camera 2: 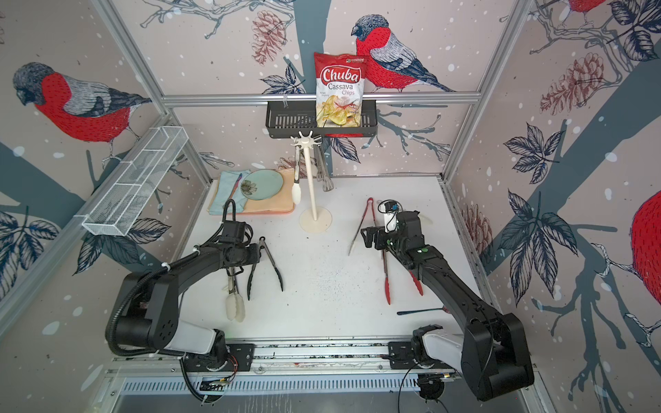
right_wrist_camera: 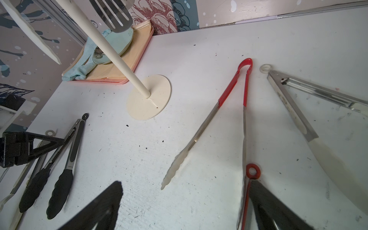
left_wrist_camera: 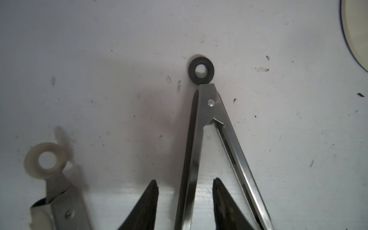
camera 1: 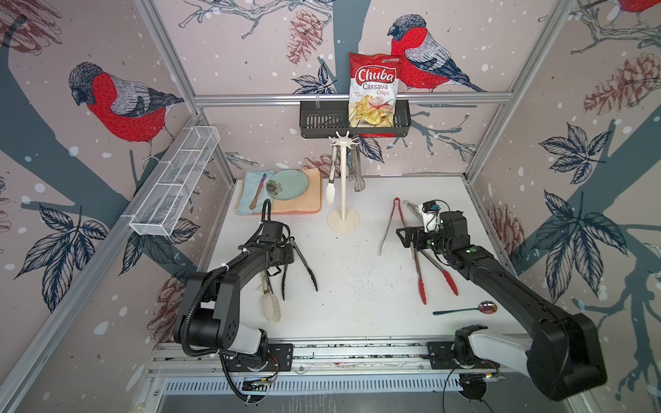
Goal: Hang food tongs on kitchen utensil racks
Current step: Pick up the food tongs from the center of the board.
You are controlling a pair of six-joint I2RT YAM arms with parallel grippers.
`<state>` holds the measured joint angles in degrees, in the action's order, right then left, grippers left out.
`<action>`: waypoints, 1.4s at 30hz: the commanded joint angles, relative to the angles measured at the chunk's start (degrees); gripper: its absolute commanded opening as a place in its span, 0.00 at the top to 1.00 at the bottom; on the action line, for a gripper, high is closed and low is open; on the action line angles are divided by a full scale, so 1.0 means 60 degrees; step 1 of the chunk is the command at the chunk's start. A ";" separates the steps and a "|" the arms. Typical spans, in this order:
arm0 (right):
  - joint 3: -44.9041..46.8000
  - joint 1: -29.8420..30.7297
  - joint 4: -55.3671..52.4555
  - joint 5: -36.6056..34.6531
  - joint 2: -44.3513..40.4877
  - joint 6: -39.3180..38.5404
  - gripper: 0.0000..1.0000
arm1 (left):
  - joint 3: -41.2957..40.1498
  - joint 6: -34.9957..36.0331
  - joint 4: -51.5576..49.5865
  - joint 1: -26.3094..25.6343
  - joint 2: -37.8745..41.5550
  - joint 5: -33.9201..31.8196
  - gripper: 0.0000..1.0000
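Left of the utensil rack (camera 1: pixel 343 186), one arm of the black-tipped tongs (left_wrist_camera: pixel 208 93) on the bench (camera 1: pixel 357 271) is being straddled by the left gripper (left_wrist_camera: pixel 184 180), fingers (left_wrist_camera: pixel 147 207) apart. Right of it, red-tipped tongs (camera 1: pixel 422 289) are being hovered over by the right gripper (right_wrist_camera: pixel 186 182), fingers spread wide. White-tipped tongs (camera 1: pixel 330 191) and steel tongs (camera 1: pixel 358 180) are being carried on its hooks (camera 1: pixel 344 137).

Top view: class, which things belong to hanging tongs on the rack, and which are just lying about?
Job: rack, black-tipped tongs, red-tipped tongs, red-handled tongs, white-tipped tongs, hung tongs.
Lying about: spoon, plate, chips bag, basket, mesh shelf.
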<state>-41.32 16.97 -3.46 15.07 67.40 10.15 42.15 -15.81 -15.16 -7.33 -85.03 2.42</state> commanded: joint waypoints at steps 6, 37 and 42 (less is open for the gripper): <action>0.0075 -0.0002 0.0109 0.0015 -0.0113 -0.0184 0.00 | 0.0311 0.0334 0.0351 -0.0008 -0.0645 -0.0126 0.65; -0.0013 -0.0103 0.0199 -0.0037 0.0002 -0.0352 0.00 | 0.0721 0.0667 0.0354 0.0010 -0.0481 0.0331 1.00; -0.0062 -0.0144 0.0270 -0.0023 0.0134 -0.0322 0.00 | 0.0998 0.1006 0.0237 0.0003 0.0485 0.0184 1.00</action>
<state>-41.15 16.27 -3.27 15.07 67.83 8.82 47.11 -11.53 -14.00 -7.29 -84.55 4.27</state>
